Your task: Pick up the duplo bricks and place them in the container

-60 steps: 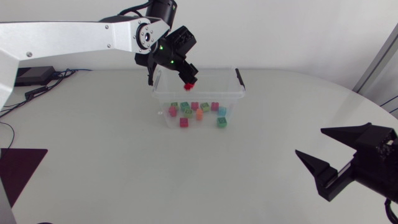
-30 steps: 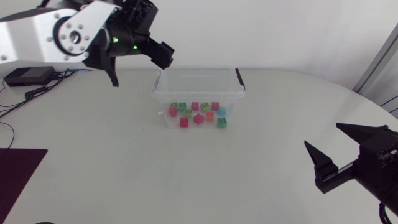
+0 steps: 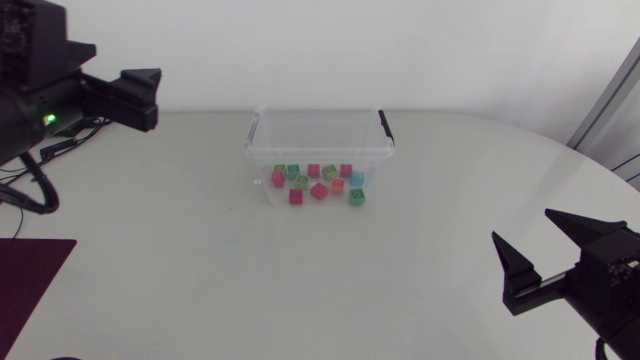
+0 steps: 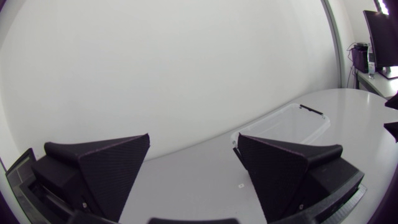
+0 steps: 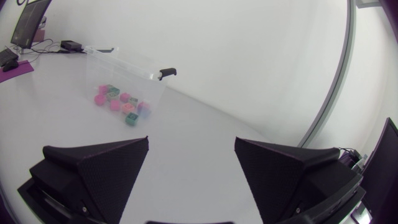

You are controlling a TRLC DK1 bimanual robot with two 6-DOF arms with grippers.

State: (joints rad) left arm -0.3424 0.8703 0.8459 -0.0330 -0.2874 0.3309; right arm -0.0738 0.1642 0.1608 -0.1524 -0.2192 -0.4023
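Bricks [image 3: 318, 183]: pink, green, orange and blue ones lie together on the floor of the container [image 3: 320, 145].
Container: a clear tub with black handles, upper middle of the head view, standing on the table [image 3: 200, 260].
Left gripper [image 4: 193, 140]: upper left of the head view, well apart from the tub, fingers spread wide, holding nothing.
Right gripper [image 3: 522, 228]: lower right corner, fingers wide apart, empty.

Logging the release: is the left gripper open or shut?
Open: the left gripper shows its fingers wide apart, nothing between them.
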